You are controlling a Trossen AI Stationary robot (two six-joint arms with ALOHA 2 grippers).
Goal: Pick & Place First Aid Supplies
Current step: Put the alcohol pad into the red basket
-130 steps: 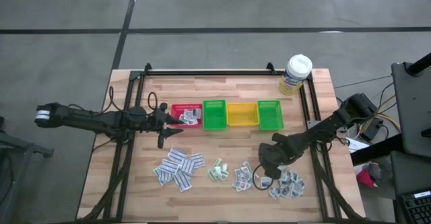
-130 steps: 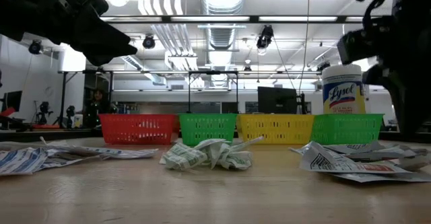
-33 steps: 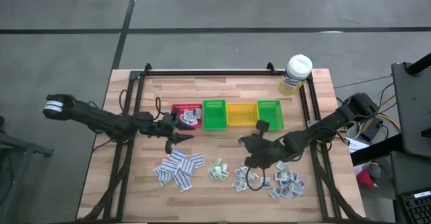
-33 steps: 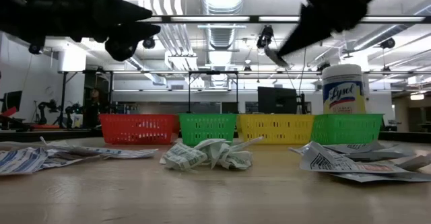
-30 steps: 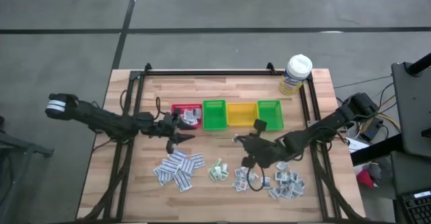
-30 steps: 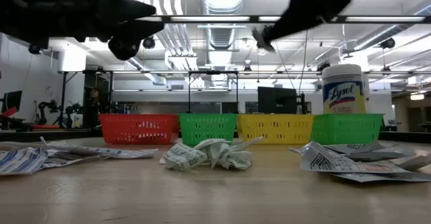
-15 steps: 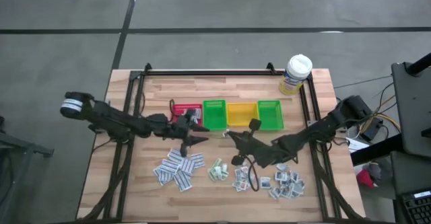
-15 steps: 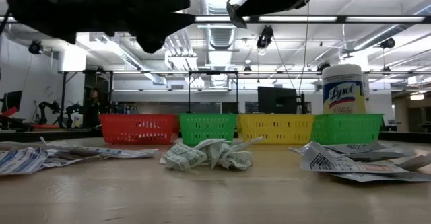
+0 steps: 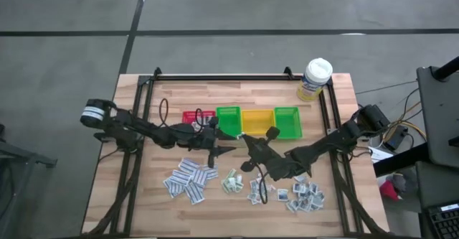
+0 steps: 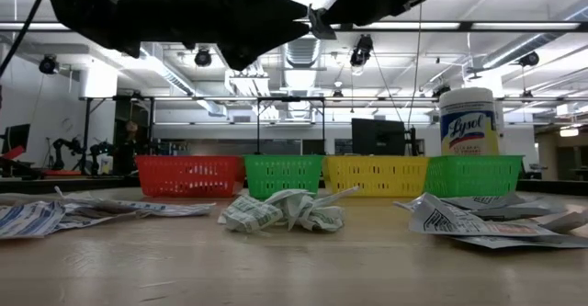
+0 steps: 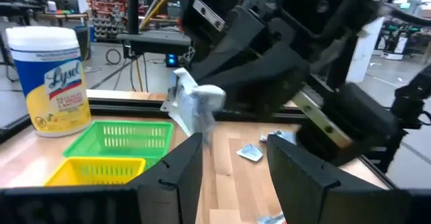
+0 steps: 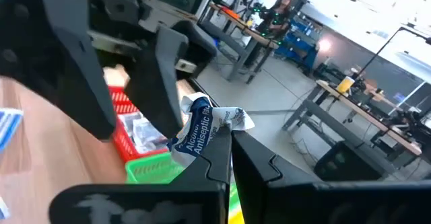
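My right gripper (image 9: pixel 244 140) (image 12: pixel 227 135) is shut on a crumpled white packet (image 12: pixel 202 124) (image 11: pixel 193 105) printed in blue, held in the air in front of the green bin (image 9: pixel 228 122). My left gripper (image 9: pixel 227 143) (image 11: pixel 232 158) stands open and level, facing that packet at close range. I cannot see it touch the packet. More first aid supplies lie flat on the wood in piles: white and blue strips (image 9: pixel 190 179), a crumpled green-printed heap (image 9: pixel 231 182) (image 10: pixel 285 210), and squarish packets (image 9: pixel 305 196). The red bin (image 9: pixel 195 118) holds some packets. My right gripper pinches one end of the packet (image 12: pixel 214 135) between its two fingertips. The fingers lie about level and come from the table's right side. The rest of the packet sticks out past the fingertips, crumpled and lifted clear of the table.
Four small bins stand in a row at mid-table: red, green, yellow (image 9: pixel 257 122) and green (image 9: pixel 286 122). A white-capped bottle with a yellow label (image 9: pixel 315 79) stands at the far right corner. A black rail frame (image 9: pixel 215 76) runs round the tabletop.
My left gripper has travelled toward the table's right, from in front of the red bin to in front of the green one, staying open. My right gripper has swung toward the table's left with the packet and turned it to face the left gripper. The two now meet.
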